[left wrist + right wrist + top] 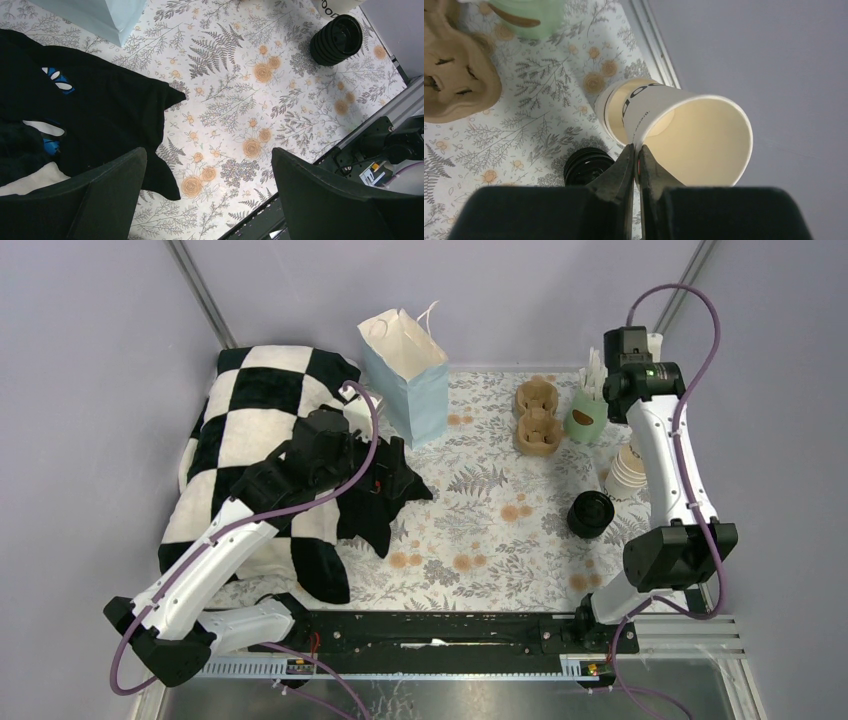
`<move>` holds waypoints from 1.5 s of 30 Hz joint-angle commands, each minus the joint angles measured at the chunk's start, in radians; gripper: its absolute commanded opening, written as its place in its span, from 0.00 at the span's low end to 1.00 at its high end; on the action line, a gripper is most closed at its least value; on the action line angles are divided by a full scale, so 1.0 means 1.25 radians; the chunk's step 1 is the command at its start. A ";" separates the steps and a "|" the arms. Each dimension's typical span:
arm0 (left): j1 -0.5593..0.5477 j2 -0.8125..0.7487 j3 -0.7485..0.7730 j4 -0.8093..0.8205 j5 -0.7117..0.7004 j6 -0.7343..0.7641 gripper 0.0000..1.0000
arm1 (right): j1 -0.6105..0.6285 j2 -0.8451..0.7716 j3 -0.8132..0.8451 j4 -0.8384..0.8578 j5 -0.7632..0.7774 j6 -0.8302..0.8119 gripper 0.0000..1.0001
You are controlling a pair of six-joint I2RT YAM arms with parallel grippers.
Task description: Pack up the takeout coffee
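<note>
Right wrist view: we are seeing the right pincer (636,155) clenching the wall of the lidless, lettered cup (704,145). The cup is tilting mouth-up toward the camera, raised near the cup stack (628,468) at the desk's (235,100) 2 o'clock corner. Black lids (586,167) are sitting at the cup's 7 o'clock. The left pincer (207,157) is hanging released.

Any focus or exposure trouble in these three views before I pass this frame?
Top external: even light, sharp, only soft shadows. Left wrist: tablecloth crisp, jaws of the left gripper dark and soft-edged. Right wrist: paper cup pinched at its rim by the right gripper sits near the lens, its inside bright, the jaws almost black.
</note>
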 commanded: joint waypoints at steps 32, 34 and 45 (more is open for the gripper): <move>-0.003 -0.058 0.067 -0.035 -0.319 -0.096 0.99 | 0.977 0.009 -0.404 0.128 -0.047 0.361 0.00; -0.003 -0.057 0.069 -0.035 -0.317 -0.098 0.99 | 0.985 0.005 -0.418 0.129 -0.044 0.368 0.00; -0.003 -0.037 0.079 -0.035 -0.297 -0.102 0.99 | 1.002 -0.086 -0.479 0.174 -0.046 0.424 0.00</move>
